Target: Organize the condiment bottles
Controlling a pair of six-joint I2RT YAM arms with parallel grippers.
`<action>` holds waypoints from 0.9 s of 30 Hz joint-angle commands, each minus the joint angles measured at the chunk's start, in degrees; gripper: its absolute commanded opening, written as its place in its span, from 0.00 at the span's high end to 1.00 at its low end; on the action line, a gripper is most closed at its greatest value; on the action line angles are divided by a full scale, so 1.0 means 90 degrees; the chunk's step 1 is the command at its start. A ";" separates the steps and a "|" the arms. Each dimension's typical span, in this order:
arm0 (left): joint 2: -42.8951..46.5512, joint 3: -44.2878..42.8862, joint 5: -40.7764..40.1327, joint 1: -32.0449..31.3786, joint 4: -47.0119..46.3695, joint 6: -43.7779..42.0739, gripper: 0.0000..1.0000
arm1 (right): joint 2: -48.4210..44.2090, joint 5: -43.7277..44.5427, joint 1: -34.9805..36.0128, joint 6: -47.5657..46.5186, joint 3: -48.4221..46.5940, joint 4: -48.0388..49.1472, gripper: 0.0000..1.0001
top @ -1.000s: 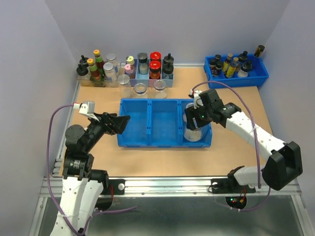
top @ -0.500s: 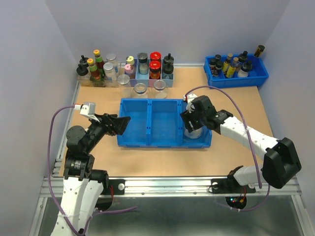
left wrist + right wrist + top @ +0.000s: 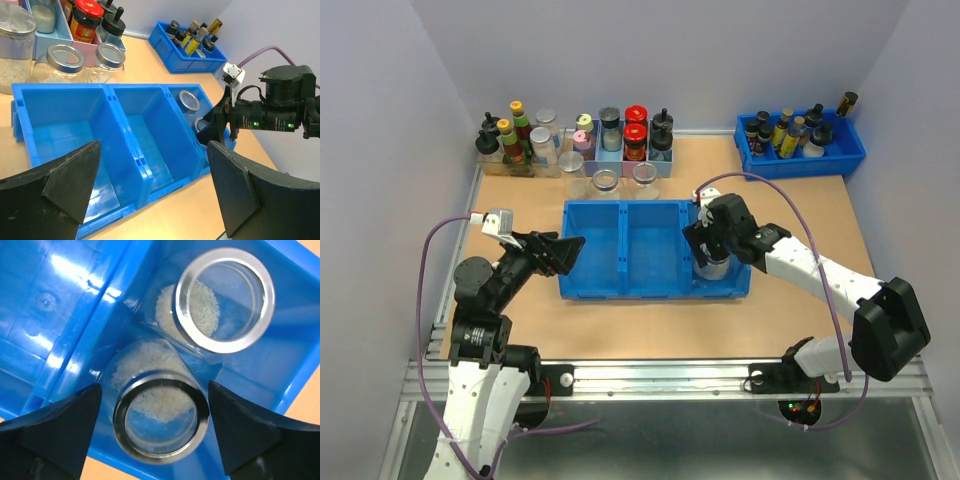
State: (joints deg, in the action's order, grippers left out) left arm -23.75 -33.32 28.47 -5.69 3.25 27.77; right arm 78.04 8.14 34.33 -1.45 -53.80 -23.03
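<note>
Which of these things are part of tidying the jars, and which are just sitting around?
Job: front jar and back jar in the blue bin; left jar, middle jar and right jar behind it.
Just lying about: dark bottles in the blue tray; red-capped jars; coloured-cap bottles at the back.

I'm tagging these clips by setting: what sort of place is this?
Likely a robotics lab cell, not a kitchen: plain walls enclose a table, the left arm and right arm are mounted on a metal rail, and jars stand in a blue bin.
</note>
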 commanded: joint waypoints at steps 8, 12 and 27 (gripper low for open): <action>0.0041 0.0001 0.0138 -0.0031 -0.0283 0.0000 0.01 | -0.0487 0.0570 0.0014 0.0952 -0.0496 -0.0420 0.00; -0.0017 -0.0067 0.0157 -0.0031 -0.0273 -0.0009 0.01 | -0.1131 0.0444 0.0024 0.1274 -0.0867 -0.0596 0.00; -0.0271 -0.0213 -0.0292 -0.0031 -0.0244 0.0186 0.01 | 0.0759 0.0208 0.0024 0.1059 -0.3444 -0.0498 0.00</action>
State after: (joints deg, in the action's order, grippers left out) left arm -25.87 -33.34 26.70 -5.69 3.25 28.86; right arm 77.95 8.58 34.30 8.60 -78.98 -28.38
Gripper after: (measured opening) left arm 0.985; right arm 0.998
